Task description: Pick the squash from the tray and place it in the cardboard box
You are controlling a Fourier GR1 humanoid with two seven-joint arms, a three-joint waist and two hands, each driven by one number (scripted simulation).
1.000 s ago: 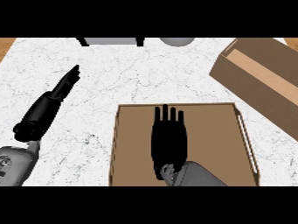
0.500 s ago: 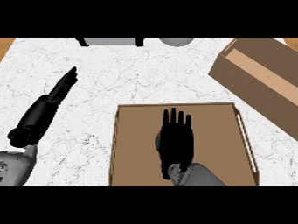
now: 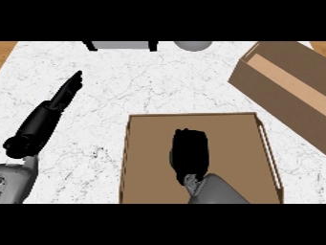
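In the head view, the brown tray (image 3: 257,143) lies on the white marble counter (image 3: 158,81), with the cardboard box (image 3: 292,91) close by at the upper right. The right hand (image 3: 189,153) is over the tray's middle, fingers curled down; the squash is hidden, so whether it is grasped cannot be told. The left hand (image 3: 65,93) lies released, fingers straight, on the counter left of the tray.
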